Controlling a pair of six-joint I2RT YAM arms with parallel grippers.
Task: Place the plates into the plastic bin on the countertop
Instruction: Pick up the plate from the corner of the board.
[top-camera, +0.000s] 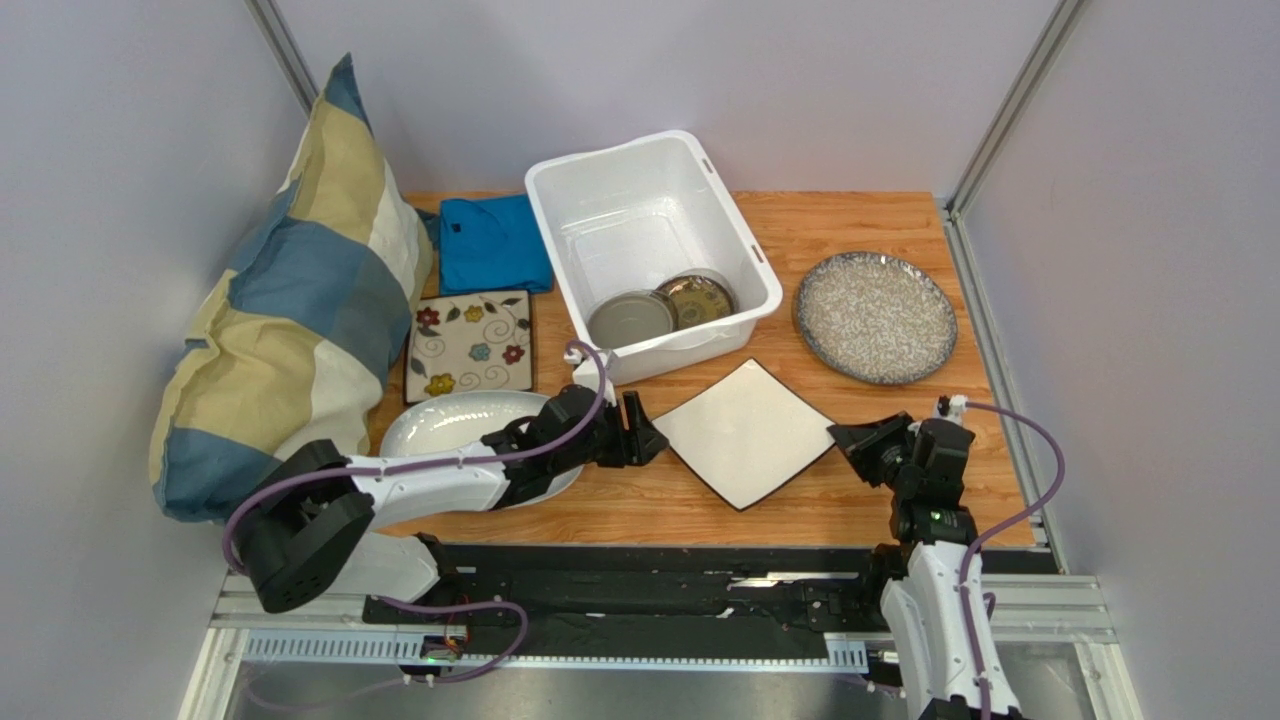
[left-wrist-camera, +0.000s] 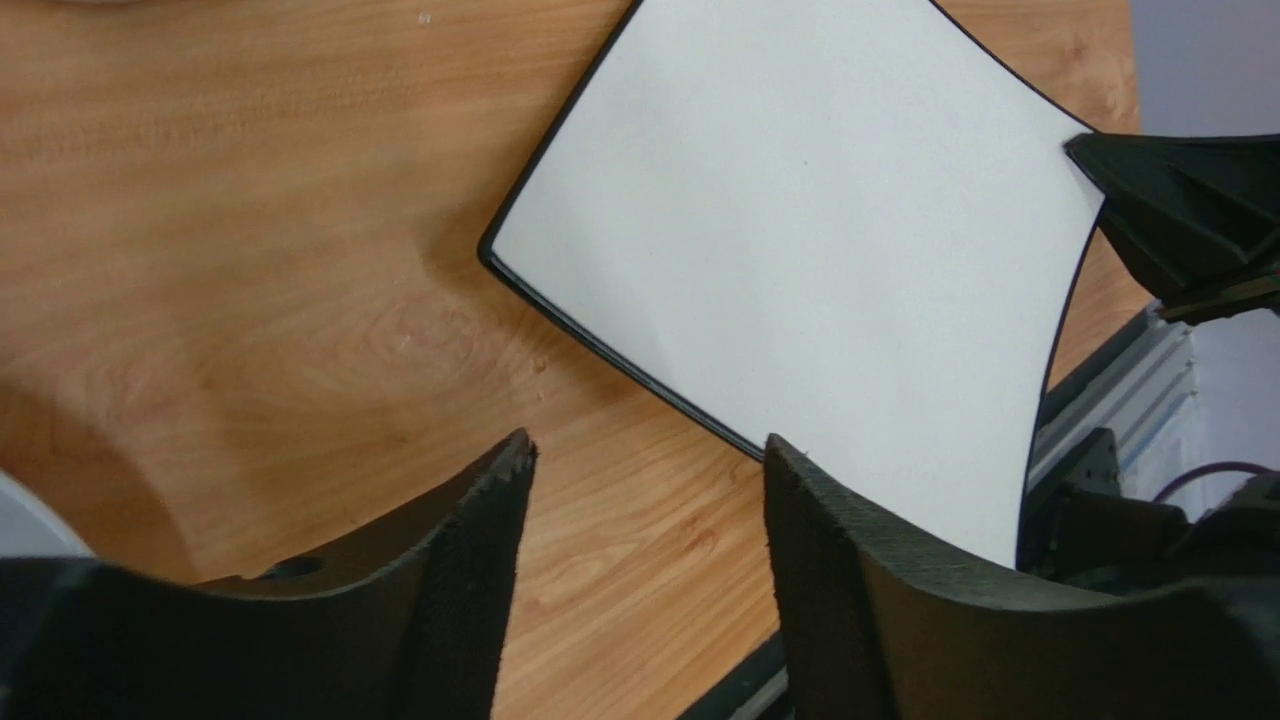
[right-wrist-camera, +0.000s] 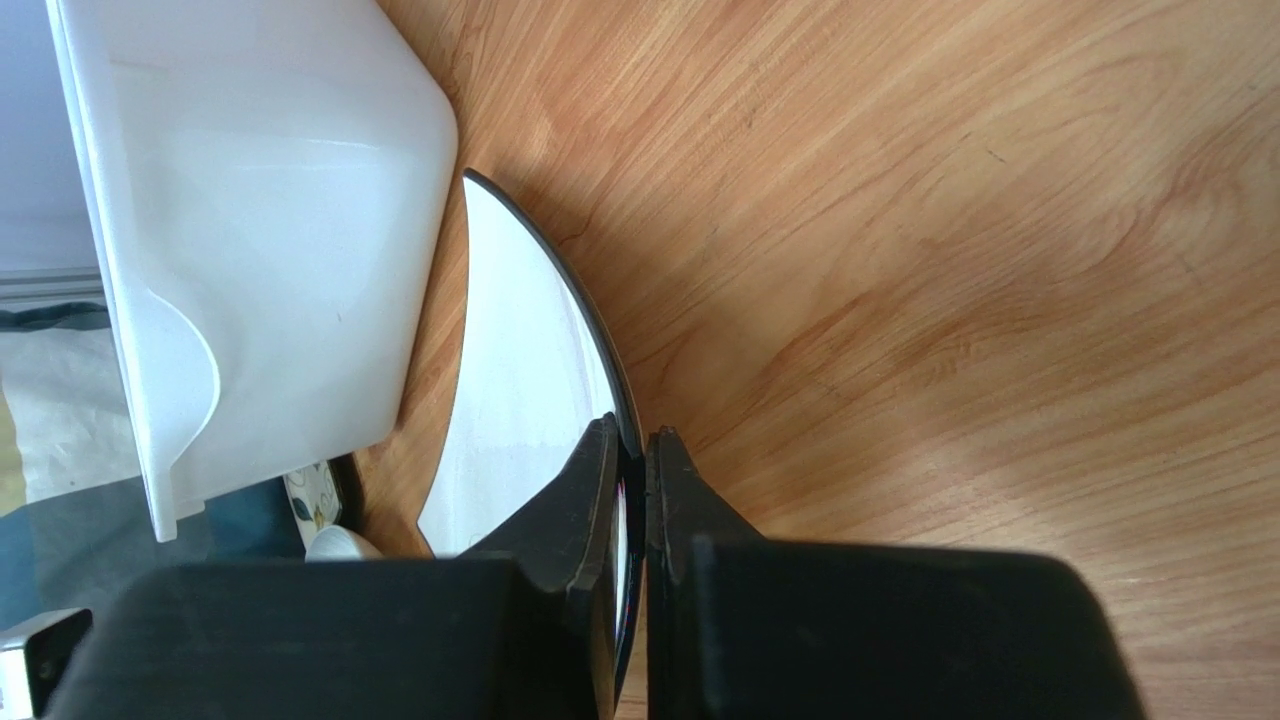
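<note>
The left arm (top-camera: 428, 477) and right arm (top-camera: 924, 618) are made of white tubular links joined by rounded black housings. A greyish-purple cable (top-camera: 603, 375) is looped along each. The left gripper (left-wrist-camera: 646, 446) and right gripper (right-wrist-camera: 634, 435) are fitted with matte black wedge-shaped fingers (left-wrist-camera: 451, 570), roughly toothed along the inner edges.

On the left, white-and-black left arm (top-camera: 436, 477) stretched low and almost level, wrist pointing right. At its tip, black two-finger left gripper (top-camera: 639, 428) spread wide, fingers (left-wrist-camera: 451, 555) well apart, gripping nothing, tips close by the left corner of the plain white square plate with a dark rim (top-camera: 747, 435). Over on the right, white-and-black right arm (top-camera: 932, 600) rising from its base, wrist bent leftward. Black right gripper (right-wrist-camera: 631, 450) pinched tight on that plate's right corner, one finger either side of the rim.
</note>
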